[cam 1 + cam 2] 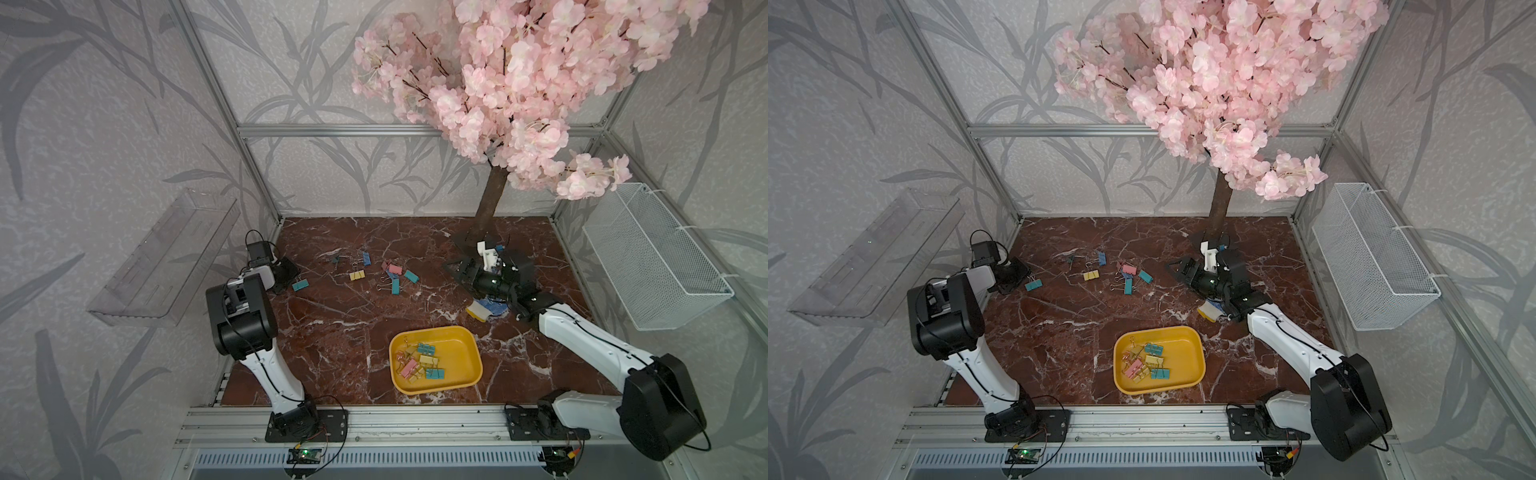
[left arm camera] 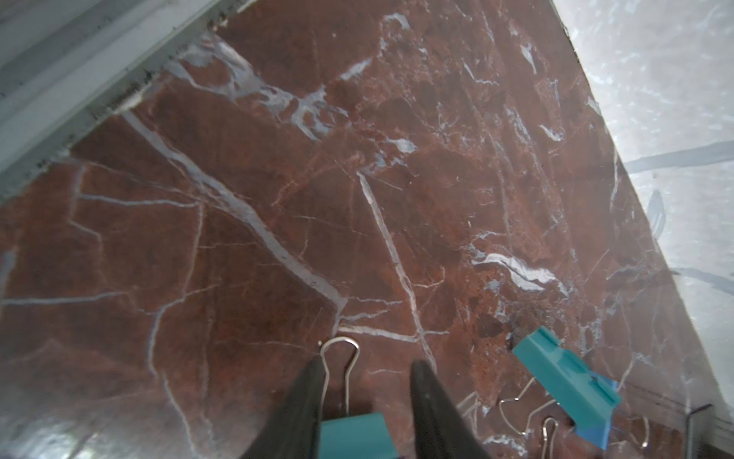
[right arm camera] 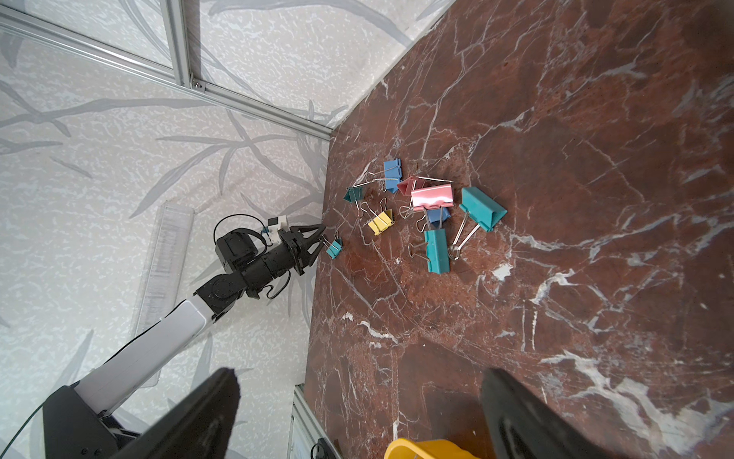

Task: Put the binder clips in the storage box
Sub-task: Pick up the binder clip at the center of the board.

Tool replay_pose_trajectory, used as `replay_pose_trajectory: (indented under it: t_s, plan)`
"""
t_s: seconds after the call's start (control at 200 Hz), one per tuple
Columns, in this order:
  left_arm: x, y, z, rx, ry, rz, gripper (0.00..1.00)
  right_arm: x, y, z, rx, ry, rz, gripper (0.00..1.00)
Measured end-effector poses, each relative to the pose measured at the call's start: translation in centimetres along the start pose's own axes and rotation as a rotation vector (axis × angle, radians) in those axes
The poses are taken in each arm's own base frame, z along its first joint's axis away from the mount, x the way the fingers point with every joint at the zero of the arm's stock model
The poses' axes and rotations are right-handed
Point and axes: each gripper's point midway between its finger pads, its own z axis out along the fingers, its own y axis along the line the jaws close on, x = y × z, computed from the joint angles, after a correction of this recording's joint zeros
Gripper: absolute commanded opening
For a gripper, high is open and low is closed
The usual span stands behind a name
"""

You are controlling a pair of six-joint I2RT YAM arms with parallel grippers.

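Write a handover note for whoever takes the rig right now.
Left gripper: jaws straddle a teal binder clip at the left edge of the table; grip unclear.
Right gripper: open, empty, beside the blossom tree.
Done: a batch of binder clips lies in the yellow storage box.
Left: that teal one plus about eight loose clips mid-table.

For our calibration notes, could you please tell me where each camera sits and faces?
Top views: front overhead, looking down on table, storage box, left arm, right arm.
Left wrist: on left arm, facing the table; left end effector shows.
Right wrist: on right arm, facing loose binder clips; right end effector, left arm show.
Shared by wrist views: the teal clip by the left end effector.
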Motion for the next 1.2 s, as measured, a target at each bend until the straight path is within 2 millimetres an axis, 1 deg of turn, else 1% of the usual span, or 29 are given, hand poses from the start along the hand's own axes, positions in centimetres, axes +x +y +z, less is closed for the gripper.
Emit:
replay_pose_trajectory:
  t_s: [0.085,0.15,0.325,0.415,0.485,0.605,0.73,0.85,1.025,1.125,1.15,1.2]
  plan:
    - [0.5,-0.2,0.1,0.001,0.015,0.012,0.27,0.1,0.1,0.0,-0.004,0.001,-0.003,0.99]
    - [1.3,-0.4,0.3,-0.005,0.033,0.025,0.24,0.1,0.2,0.1,-0.004,0.002,-0.003,0.99]
    - [4.9,-1.4,0.2,-0.046,0.096,0.086,0.23,0.1,0.2,0.1,-0.005,0.002,-0.003,0.99]
    - [6.3,-2.0,-0.2,-0.074,0.108,0.133,0.22,0.1,0.2,0.0,-0.005,0.002,-0.004,0.99]
    - [6.9,-2.5,-0.6,-0.097,0.107,0.169,0.22,0.1,0.3,0.0,-0.007,0.001,-0.005,0.99]
    - [7.2,-3.3,-1.3,-0.132,0.083,0.223,0.17,0.1,0.7,-0.3,-0.017,-0.005,-0.011,0.99]
    - [7.5,-3.3,-2.5,-0.172,0.060,0.256,0.09,0.1,1.1,-0.6,-0.028,-0.008,-0.018,0.99]
    - [7.2,-3.2,-3.2,-0.194,0.042,0.269,0.00,0.1,1.3,-0.6,-0.033,-0.010,-0.021,0.99]
    - [7.1,-3.4,-4.1,-0.193,0.040,0.272,0.00,0.1,1.4,-0.6,-0.034,-0.011,-0.019,0.99]
    - [7.4,-4.9,-5.4,-0.152,0.036,0.287,0.00,0.1,1.4,-0.6,-0.034,-0.012,-0.019,0.99]
    - [7.5,-5.6,-5.8,-0.133,0.032,0.295,0.00,0.1,1.4,-0.6,-0.034,-0.013,-0.020,0.99]
    - [8.0,-7.5,-7.1,-0.079,0.022,0.324,0.00,0.0,1.4,-0.6,-0.033,-0.013,-0.020,0.99]
